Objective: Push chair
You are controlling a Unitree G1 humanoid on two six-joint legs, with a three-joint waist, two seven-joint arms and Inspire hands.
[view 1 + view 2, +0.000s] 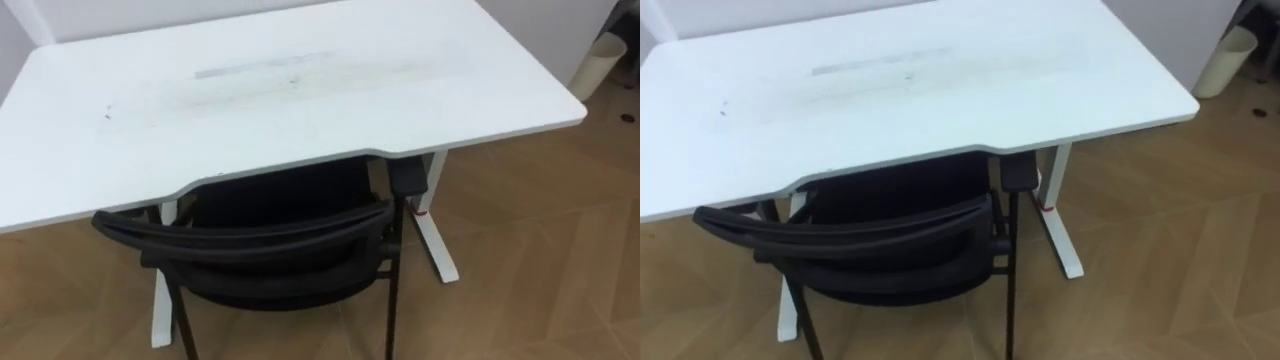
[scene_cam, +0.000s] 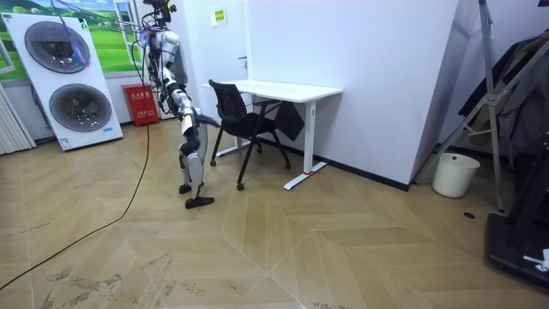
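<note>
While pushing the chair [image 1: 270,285], low centre of frame with its seat partly under the desk [image 1: 300,90], press evenly on the backrest [image 1: 250,228] and steer straight between the desk legs [image 1: 437,225]; cannot tell state of hand.

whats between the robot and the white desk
The black chair: in the room view it stands between the robot and the white desk, its seat partly under the top. The eye views show the same, chair nearest, desk beyond.
</note>
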